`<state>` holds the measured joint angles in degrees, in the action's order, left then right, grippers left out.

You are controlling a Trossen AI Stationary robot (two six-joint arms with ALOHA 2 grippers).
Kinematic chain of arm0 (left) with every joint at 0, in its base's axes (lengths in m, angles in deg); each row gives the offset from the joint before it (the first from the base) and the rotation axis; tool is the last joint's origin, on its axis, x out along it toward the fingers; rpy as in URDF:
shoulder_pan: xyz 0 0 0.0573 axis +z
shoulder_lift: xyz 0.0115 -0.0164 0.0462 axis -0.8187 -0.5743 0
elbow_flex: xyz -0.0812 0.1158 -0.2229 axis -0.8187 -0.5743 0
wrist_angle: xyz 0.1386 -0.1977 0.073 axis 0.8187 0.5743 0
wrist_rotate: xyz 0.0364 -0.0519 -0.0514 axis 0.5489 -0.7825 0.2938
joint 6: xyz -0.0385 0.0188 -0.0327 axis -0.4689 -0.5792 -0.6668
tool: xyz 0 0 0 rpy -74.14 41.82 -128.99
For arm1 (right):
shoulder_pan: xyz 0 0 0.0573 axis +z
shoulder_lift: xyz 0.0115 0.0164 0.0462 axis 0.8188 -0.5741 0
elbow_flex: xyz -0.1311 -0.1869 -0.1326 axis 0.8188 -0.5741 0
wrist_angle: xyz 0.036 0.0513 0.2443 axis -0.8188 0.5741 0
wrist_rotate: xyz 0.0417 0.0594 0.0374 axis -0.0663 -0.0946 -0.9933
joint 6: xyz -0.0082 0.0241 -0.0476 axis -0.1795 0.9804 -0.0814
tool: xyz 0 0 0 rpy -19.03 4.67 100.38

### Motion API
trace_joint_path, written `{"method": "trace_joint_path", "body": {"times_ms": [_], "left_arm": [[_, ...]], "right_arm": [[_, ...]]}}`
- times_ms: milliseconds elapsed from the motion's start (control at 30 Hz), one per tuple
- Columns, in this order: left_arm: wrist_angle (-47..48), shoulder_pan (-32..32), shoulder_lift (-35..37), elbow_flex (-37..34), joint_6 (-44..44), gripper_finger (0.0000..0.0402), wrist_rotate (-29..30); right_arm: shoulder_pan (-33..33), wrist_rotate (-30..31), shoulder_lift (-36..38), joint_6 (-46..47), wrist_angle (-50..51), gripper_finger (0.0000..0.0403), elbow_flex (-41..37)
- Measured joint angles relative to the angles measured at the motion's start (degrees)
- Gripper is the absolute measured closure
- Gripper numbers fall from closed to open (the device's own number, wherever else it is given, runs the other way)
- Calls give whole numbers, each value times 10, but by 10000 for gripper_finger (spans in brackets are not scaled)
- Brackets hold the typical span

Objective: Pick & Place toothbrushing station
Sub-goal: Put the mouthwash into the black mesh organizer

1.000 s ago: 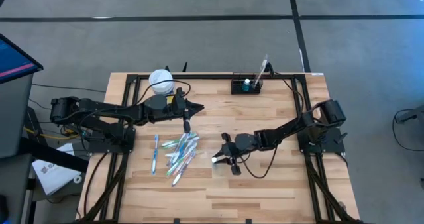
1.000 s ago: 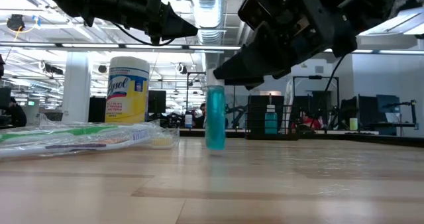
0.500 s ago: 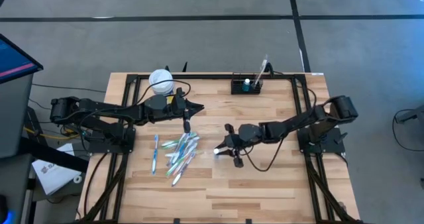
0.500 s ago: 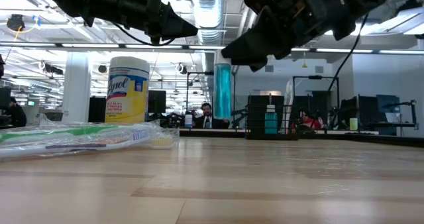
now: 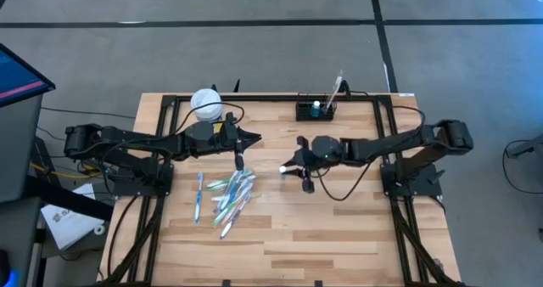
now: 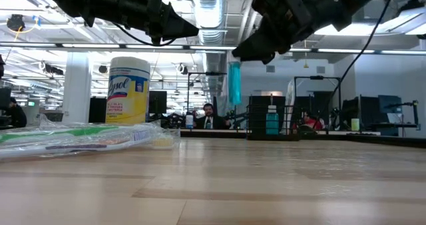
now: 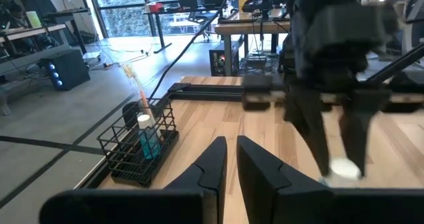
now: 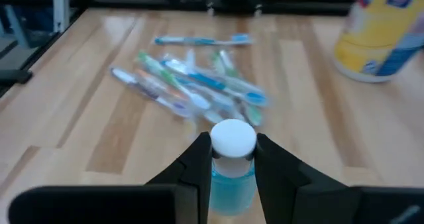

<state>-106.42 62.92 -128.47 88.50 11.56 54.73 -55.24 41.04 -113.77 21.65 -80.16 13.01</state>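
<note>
Toothbrush pile: a loose heap of wrapped toothbrushes (image 5: pixel 231 192) lies on the near-left part of the wooden table (image 5: pixel 339 236); one blue-handled brush (image 5: pixel 199 195) lies apart, just left of the heap. In the right wrist view the same heap (image 8: pixel 199 85) shows beyond the held bottle.

Right gripper: the right gripper (image 5: pixel 297 166) hangs over the middle of the table, right of the heap, arm reaching in from the right edge. Its fingers (image 8: pixel 199 164) are clenched on a small teal bottle with a white cap (image 8: pixel 232 161), one finger on each side of the neck just under the cap.

Held bottle: in the low view the bottle (image 6: pixel 234 82) hangs upright under the right gripper (image 6: pixel 256 48), clear of the tabletop.

Left gripper: the left gripper (image 5: pixel 253 137) is raised above the table, left of centre and farther back than the heap. Its fingers (image 7: pixel 212 161) stand narrowly apart with nothing between them; they grasp nothing.

White tub: a round white tub with a yellow label (image 6: pixel 128 92) stands at the far left of the table, just beside the left arm.

Toothbrushing station: the black wire-mesh caddy (image 5: pixel 316 110) sits at the far edge, right of centre, well apart from both grippers. It holds a second teal bottle (image 7: pixel 147 136) and an upright toothbrush (image 7: pixel 137 91).
</note>
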Motion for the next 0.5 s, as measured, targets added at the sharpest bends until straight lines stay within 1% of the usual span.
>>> {"method": "trace_joint_path", "body": {"times_ms": [100, 233, 367, 500], "left_arm": [[0, 0, 0, 0, 0, 370, 0], [0, 0, 0, 0, 0, 370, 0], [0, 0, 0, 0, 0, 370, 0], [0, 0, 0, 0, 0, 370, 0]], "right_arm": [[-14, 21, 23, -10, 25, 321, 0], [-35, 71, 49, -11, 60, 321, 0], [-54, 91, 66, -10, 67, 321, 0], [-75, 92, 81, -9, 74, 321, 0]]}}
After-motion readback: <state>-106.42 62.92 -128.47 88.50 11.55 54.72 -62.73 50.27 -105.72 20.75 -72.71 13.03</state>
